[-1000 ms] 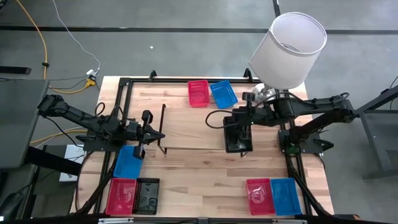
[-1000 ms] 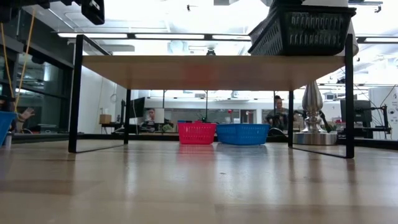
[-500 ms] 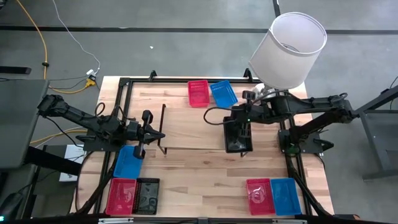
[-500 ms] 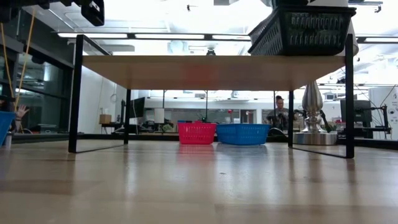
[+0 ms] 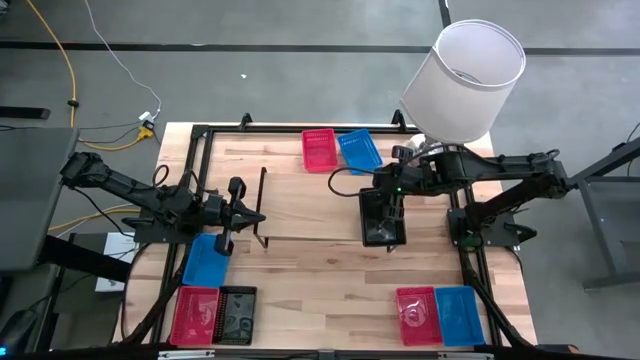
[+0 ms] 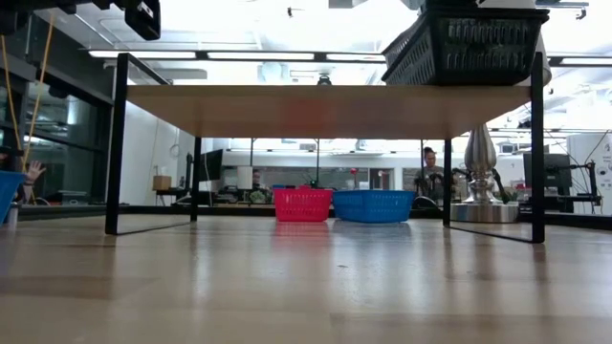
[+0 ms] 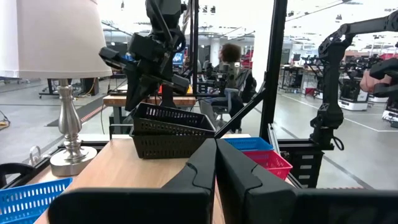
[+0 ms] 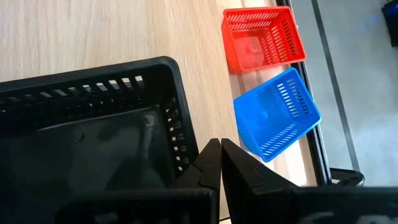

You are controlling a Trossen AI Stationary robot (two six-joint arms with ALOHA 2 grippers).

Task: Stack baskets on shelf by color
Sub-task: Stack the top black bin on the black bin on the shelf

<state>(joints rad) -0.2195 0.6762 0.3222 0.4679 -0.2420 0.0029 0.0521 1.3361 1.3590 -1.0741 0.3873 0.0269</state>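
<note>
The scene was lit brightly and evenly from above. In the low view, the long ceiling light strips (image 6: 316, 55) were blown out to plain white, and the underside of the light wood shelf top (image 6: 325, 110) was left in shade. A soft sheen and faint reflections were carried by the pale wooden table surface (image 6: 306, 287), whose nearest part was rendered blurred. The room beyond was seen hazily. In the high view, only short, soft shadows were cast beside the arms, and the white cylindrical lampshade (image 5: 463, 80) was shown bright without harsh glare. In the left wrist view, the dark near fingers (image 7: 205, 174) were out of focus and the background windows were overexposed.
</note>
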